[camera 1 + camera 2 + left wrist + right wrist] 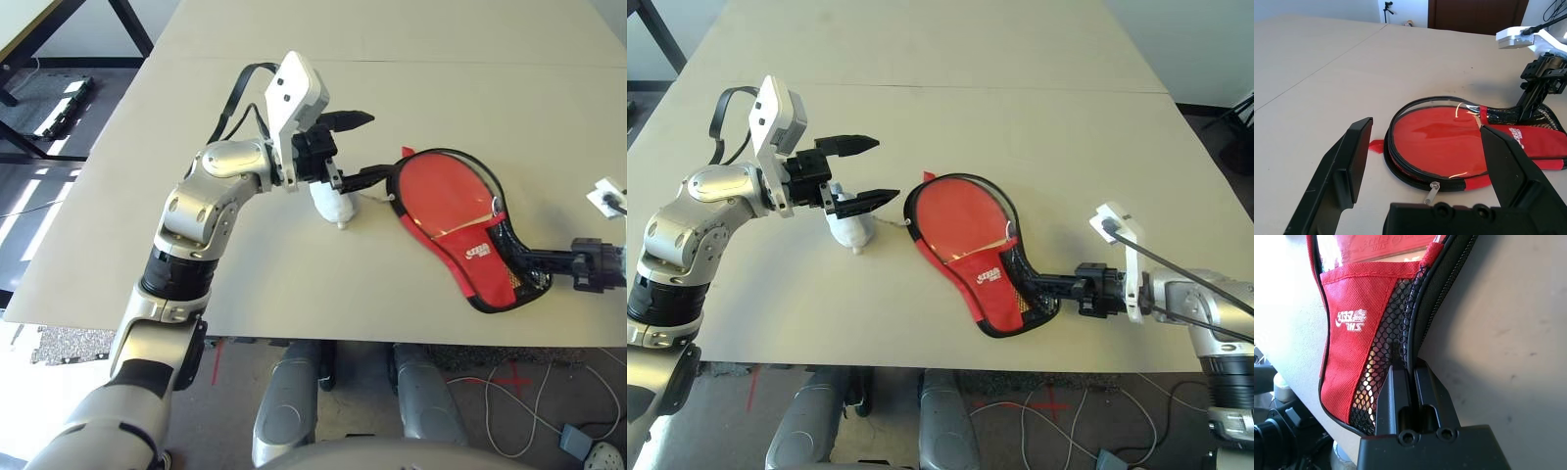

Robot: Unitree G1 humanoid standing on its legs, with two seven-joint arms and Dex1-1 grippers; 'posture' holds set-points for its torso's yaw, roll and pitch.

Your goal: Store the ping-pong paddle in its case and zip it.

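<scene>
Your right end effector (1418,399) is pinching the case (988,284) by its mesh side, probably steadying it; your left (860,176), fingers apart, is waiting beside its rounded end. The paddle (1442,139) is apparently lying inside.

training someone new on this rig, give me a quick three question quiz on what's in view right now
1. True or false: the left gripper is open.
2. Fill in: the right gripper is shut on the edge of the ____.
3. Which thing lies beside the left gripper's lower finger?
a) a white plush toy
b) a blue mug
c) a pair of scissors

Key: 1 true; 2 case; 3 a
</scene>
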